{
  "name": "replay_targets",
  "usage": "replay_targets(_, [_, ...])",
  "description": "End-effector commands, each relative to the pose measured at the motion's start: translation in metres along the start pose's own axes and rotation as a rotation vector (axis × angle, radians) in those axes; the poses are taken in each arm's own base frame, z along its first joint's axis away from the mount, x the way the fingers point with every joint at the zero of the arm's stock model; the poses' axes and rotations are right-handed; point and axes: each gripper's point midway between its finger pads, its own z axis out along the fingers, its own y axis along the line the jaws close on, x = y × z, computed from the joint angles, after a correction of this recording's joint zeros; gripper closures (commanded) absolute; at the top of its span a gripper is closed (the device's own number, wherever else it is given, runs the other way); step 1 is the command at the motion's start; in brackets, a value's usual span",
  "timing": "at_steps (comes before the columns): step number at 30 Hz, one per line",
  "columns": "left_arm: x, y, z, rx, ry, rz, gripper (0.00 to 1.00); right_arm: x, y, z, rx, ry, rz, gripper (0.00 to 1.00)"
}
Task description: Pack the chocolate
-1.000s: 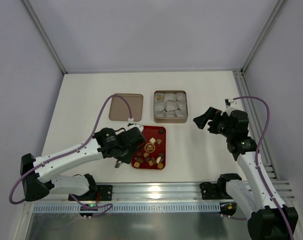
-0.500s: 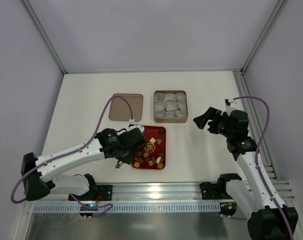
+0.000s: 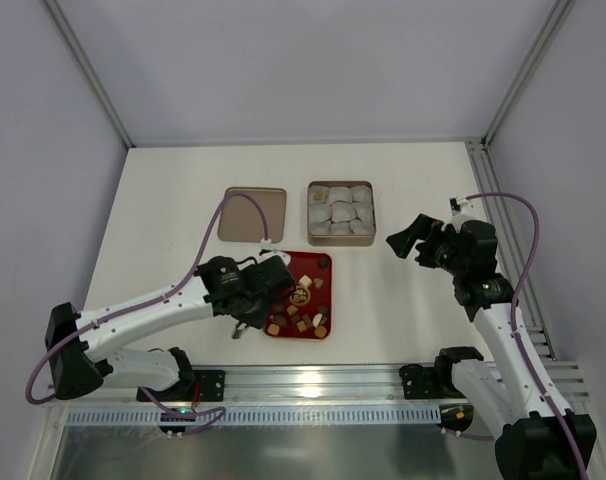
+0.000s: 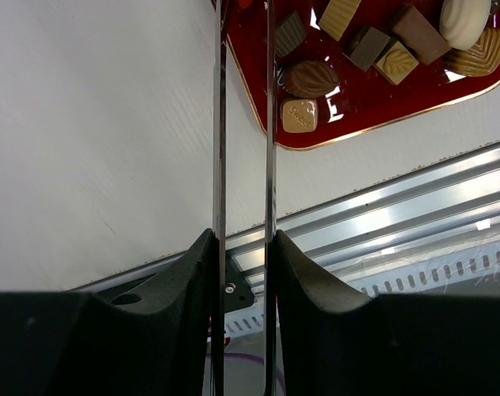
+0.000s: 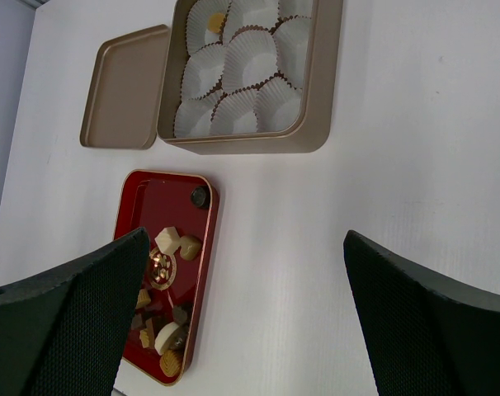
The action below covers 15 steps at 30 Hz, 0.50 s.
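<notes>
My left end effector (image 4: 242, 25), fingers a narrow gap apart with nothing seen between them, hangs at the near left edge of the red tray (image 3: 319, 263) where the chocolate (image 3: 301, 311) lies; my right end effector (image 3: 406, 240) gapes wide, well right, over the table (image 3: 163, 200).

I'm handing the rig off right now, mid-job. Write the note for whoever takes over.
Left gripper: thin blades narrowly apart beside the red tray; tips outside the wrist view, so a hold cannot be told.
Right gripper: wide open, empty, hovering right of the tin.
Done: one tan piece sits in a paper cup in the tin.
To do: the other chocolate pieces lie in the red tray; the other cups look empty. Lid lies beside the tin.
</notes>
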Motion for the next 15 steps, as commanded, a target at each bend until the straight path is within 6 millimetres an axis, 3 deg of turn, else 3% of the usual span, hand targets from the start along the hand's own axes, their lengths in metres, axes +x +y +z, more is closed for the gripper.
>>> replay_targets(1, [-0.007,-0.006,-0.002,0.02,-0.023,0.008,0.68,-0.006,0.007,-0.001,-0.028,-0.025,-0.025,0.0])
replay_targets(15, [-0.032,-0.011,-0.019,0.033,-0.088,0.006,0.73,-0.007,0.007,-0.002,-0.029,-0.024,-0.026,0.0])
